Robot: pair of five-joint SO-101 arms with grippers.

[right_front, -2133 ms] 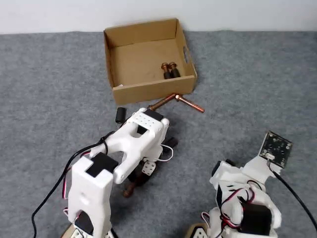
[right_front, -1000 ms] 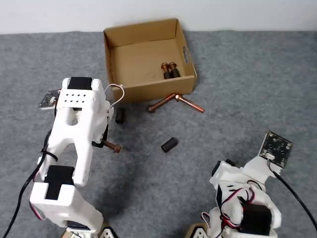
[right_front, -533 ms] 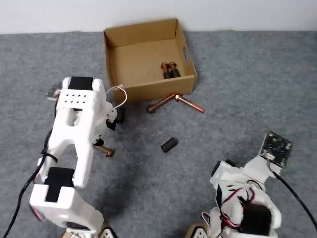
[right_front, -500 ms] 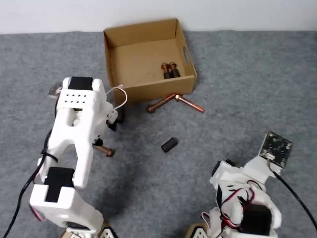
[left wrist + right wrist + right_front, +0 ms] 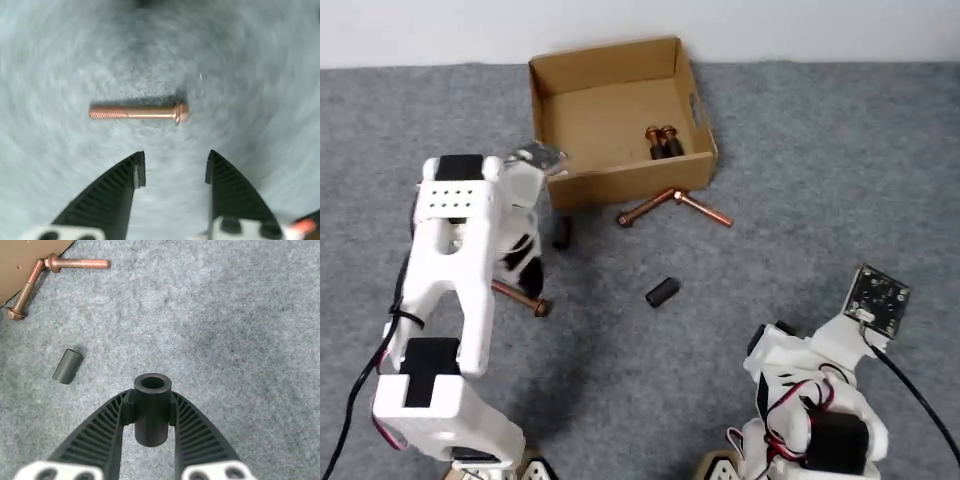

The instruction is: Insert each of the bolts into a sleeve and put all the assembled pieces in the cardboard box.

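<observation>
Left tool (image 5: 175, 162) spread. Copper bolt (image 5: 137, 112) lies flat on the grey table (image 5: 260, 75), just beyond the fingertips and crosswise to them. Right tool (image 5: 151, 404) pinches a black sleeve (image 5: 151, 416), its bore visible. A second sleeve (image 5: 67, 366) lies loose nearby.

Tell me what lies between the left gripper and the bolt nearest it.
Only bare grey carpet. The left wrist view shows the open left gripper apart from the bolt, nothing in the gap.
</observation>
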